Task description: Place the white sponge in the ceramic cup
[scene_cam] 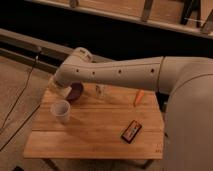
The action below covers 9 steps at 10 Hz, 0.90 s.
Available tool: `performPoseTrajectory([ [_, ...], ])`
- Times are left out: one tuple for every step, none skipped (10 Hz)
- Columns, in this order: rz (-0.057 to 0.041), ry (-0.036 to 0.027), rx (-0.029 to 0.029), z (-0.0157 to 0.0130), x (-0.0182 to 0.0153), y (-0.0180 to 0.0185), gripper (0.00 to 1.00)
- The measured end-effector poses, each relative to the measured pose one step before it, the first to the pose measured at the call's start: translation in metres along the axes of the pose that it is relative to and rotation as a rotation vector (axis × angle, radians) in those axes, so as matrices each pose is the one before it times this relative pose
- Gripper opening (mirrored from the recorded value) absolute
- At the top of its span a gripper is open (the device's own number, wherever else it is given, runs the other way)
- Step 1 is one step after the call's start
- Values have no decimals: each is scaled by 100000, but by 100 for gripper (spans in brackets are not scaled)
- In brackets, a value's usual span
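Observation:
The ceramic cup [61, 111] stands upright on the left part of the wooden table [95, 142], its pale inside showing. My gripper [55, 86] is at the end of the big white arm [120, 75], at the table's far left corner, just above and behind the cup and left of the maroon bowl [76, 91]. The white sponge does not show as a separate thing. A pale bit at the gripper may be it, but I cannot tell.
A small whitish bottle with dark markings stands behind the table's middle. An orange object [138, 97] lies at the back right. A black rectangular object with red markings [131, 131] lies at the front right. A dark wall and rail run behind the table.

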<state>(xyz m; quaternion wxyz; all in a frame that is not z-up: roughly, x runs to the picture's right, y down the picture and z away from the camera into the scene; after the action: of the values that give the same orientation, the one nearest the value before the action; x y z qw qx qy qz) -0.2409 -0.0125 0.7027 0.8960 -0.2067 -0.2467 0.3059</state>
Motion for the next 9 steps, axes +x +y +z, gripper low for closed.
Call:
performPoseTrajectory([
  [-60,-1245,-2053,440,24,586,0],
  [-1177,-1741,-3891,573,201,1000,0],
  [-955,-1030,-2588,330,167,581,0],
  [-1123,-874,-2533,324,280,467,0],
  [-666,-689,-1906,264,338,190,0],
  [-207,-478,-1185,220,441,-107,0],
  [236,-467,-890,233,466,-236,0],
  [328,-493,-818,298,357,-207,0],
  [628,-742,-701,266,298,-304,0],
])
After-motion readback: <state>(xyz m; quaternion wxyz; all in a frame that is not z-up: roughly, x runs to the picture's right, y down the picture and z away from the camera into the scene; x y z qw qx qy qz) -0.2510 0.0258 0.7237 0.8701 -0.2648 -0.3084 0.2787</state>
